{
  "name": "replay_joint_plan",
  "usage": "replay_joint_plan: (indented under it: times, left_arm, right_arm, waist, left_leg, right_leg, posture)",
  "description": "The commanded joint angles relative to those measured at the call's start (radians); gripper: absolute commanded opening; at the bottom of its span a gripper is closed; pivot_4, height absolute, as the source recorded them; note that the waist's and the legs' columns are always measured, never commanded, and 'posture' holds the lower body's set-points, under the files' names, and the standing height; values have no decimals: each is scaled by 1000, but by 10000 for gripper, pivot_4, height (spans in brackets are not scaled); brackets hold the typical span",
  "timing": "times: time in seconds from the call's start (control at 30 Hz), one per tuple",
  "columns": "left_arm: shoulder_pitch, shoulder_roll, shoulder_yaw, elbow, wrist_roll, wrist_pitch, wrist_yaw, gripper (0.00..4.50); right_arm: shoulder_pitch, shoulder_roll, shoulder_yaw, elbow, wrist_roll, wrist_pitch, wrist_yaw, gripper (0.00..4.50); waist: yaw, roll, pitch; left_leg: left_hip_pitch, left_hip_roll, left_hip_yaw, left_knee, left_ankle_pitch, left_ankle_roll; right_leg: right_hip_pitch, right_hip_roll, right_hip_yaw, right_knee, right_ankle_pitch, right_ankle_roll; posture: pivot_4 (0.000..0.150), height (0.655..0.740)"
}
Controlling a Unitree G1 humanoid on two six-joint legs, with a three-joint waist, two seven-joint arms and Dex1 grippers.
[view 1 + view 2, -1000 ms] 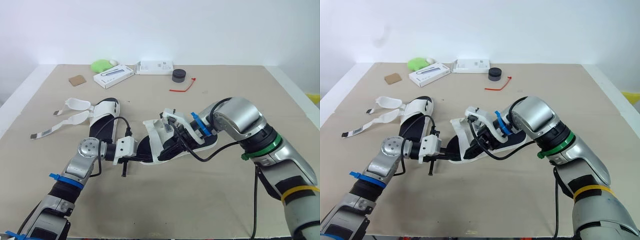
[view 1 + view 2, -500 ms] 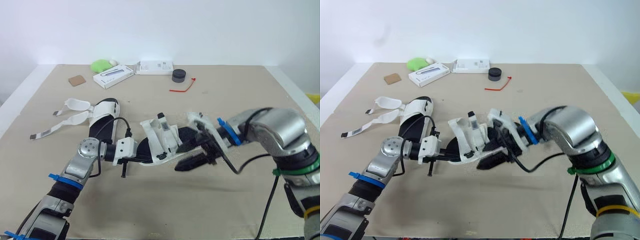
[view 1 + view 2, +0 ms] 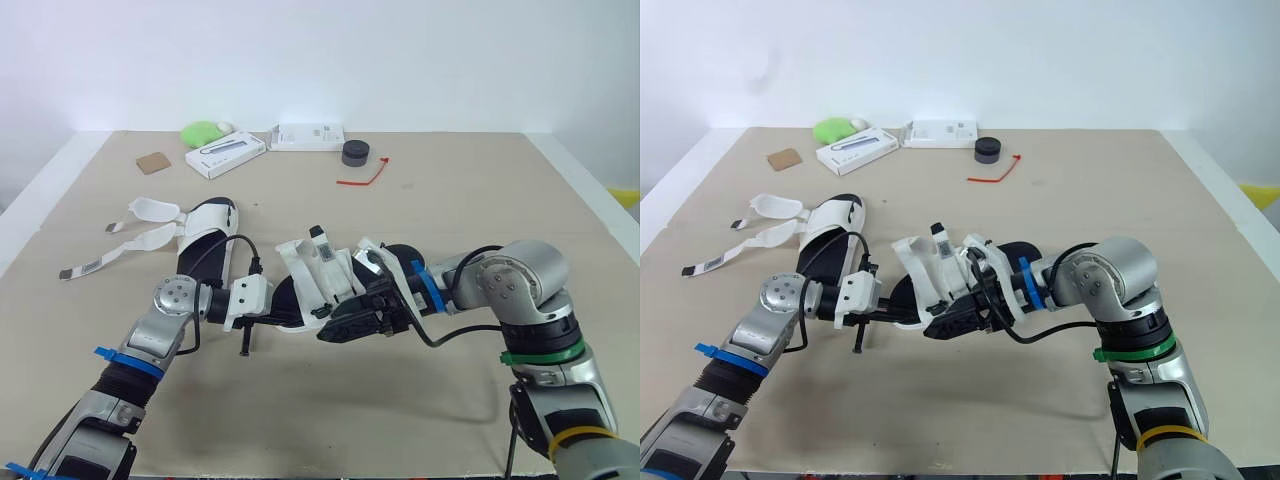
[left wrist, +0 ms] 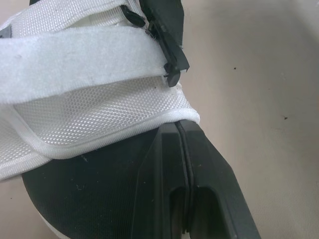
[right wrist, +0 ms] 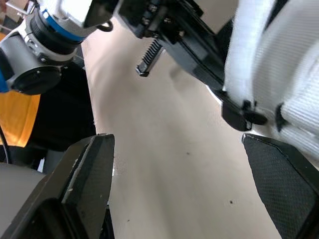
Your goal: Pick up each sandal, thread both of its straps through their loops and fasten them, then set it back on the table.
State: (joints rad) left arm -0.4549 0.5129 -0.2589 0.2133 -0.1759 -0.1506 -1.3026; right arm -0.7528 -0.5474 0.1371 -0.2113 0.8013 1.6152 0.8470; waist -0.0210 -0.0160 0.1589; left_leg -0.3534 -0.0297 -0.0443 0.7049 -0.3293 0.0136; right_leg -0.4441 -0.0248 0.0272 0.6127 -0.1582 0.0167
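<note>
On the desk (image 3: 470, 200), the left end effector (image 4: 178, 124) has its fingers pressed together against the black insole of the tilted sandal (image 3: 318, 272). The right end effector (image 3: 338, 324), fingers spread wide, sits at that sandal's 4 o'clock. The second sandal (image 3: 205, 235) lies at 10 o'clock, straps loose.

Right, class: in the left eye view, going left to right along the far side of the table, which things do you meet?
brown card → slanted white box → flat white box → black disc
</note>
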Motion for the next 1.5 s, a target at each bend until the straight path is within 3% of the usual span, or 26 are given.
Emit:
replay_joint_plan:
  times: [0.03, 1.33, 1.5]
  left_arm:
    - [37, 17, -45, 14, 28, 20, -30, 0]
    - [33, 19, -50, 10, 31, 22, -30, 0]
    - [35, 20, -49, 9, 31, 22, -28, 0]
  right_arm:
    - [-5, -8, -28, 3, 30, -1, -22, 44102]
    - [-21, 55, -101, 129, 285, -1, -325, 44102]
    - [-21, 57, -104, 145, 308, -1, -353, 22635]
  waist:
    - [0, 0, 0]
    - [-1, 0, 0]
    - [-1, 0, 0]
  left_leg:
    - [0, 0, 0, 0, 0, 0]
    - [1, 2, 0, 0, 0, 0]
    - [1, 2, 1, 0, 0, 0]
  right_leg:
    - [0, 0, 0, 0, 0, 0]
    - [1, 2, 0, 0, 0, 0]
    - [1, 2, 0, 0, 0, 0]
  posture:
    - [1500, 7400]
    - [1500, 7400]
    - [1500, 7400]
